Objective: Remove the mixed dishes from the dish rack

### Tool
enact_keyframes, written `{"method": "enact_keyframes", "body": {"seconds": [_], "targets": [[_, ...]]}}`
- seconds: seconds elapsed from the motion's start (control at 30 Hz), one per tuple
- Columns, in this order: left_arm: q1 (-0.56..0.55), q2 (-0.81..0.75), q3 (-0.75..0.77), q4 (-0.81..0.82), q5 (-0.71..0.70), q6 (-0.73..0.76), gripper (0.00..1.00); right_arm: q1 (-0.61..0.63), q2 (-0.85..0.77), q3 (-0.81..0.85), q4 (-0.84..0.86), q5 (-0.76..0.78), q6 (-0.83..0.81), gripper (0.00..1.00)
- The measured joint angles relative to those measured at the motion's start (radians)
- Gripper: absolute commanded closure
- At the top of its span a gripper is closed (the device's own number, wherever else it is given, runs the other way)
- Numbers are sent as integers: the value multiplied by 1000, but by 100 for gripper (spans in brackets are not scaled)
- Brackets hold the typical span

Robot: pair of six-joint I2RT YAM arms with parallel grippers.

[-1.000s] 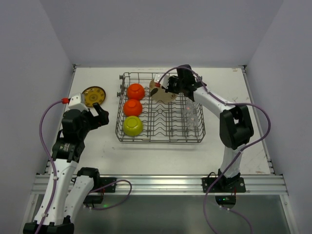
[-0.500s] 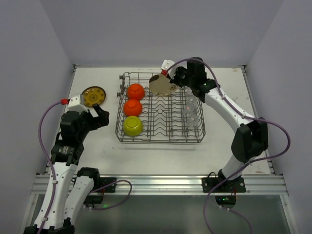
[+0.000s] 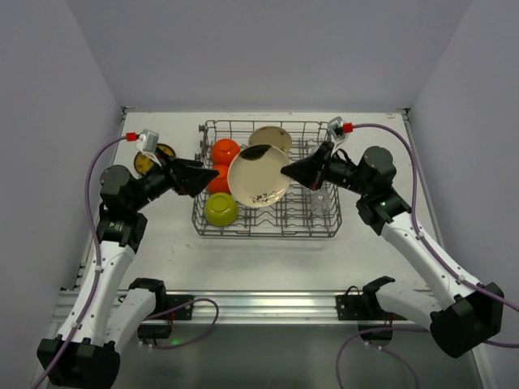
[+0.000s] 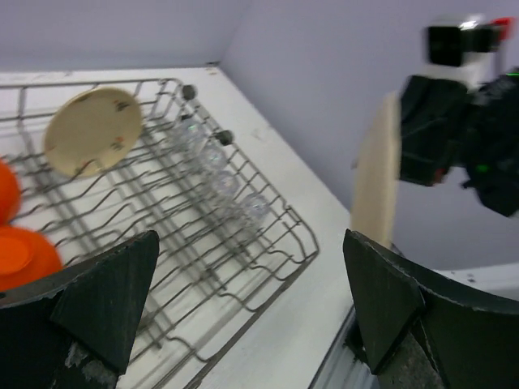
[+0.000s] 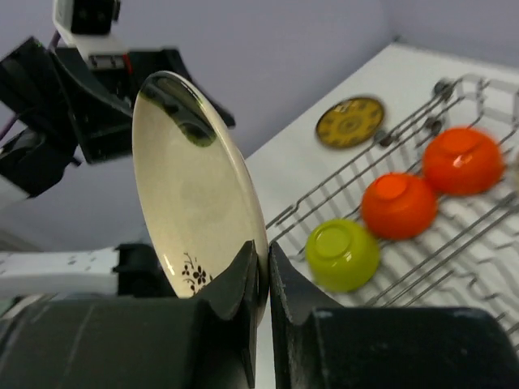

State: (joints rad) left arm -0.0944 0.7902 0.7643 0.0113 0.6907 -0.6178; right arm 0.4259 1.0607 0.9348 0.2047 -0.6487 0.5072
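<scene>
Above the near half of the dish rack (image 3: 268, 233), the right pincer (image 3: 285, 172) is clamped on the rim of a beige plate (image 3: 258, 177), now lifted clear of the far tines where it stood a second ago and swung toward the left pincer (image 3: 209, 175), which has come across, spread wide and empty. Likely a handover. Farther back, another plate (image 3: 270, 138) remains racked.

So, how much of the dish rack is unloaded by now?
Done: one patterned plate lies on the table, left of the dish rack. In hand: the right gripper is shut on a beige plate, held up above the rack, facing the open left gripper. Left in the rack: another plate, two orange bowls, the yellow-green bowl and the clear glasses.
</scene>
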Motion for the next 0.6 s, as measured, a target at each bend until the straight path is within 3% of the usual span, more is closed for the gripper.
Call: {"method": "enact_keyframes", "body": {"seconds": [0.2, 0.37, 0.43, 0.5, 0.53, 0.57, 0.6], "targets": [[-94, 48, -10, 332, 162, -143, 0, -6, -20, -74, -7, -51, 138, 100], [-232, 74, -10, 435, 172, -156, 5, -6, -102, -75, -24, -41, 151, 100], [-280, 95, -5, 420, 140, -136, 21, -6, -116, -76, -16, -49, 158, 100], [-319, 128, 16, 377, 91, -105, 44, -6, -118, -77, -8, -54, 165, 100], [-338, 145, 28, 354, 66, -87, 56, -6, -118, -79, -9, -52, 164, 100], [-351, 155, 37, 338, 44, -77, 78, -7, -118, -83, -10, -49, 163, 100], [-364, 165, 46, 320, 19, -64, 91, -9, -118, -87, -12, -47, 163, 100]]}}
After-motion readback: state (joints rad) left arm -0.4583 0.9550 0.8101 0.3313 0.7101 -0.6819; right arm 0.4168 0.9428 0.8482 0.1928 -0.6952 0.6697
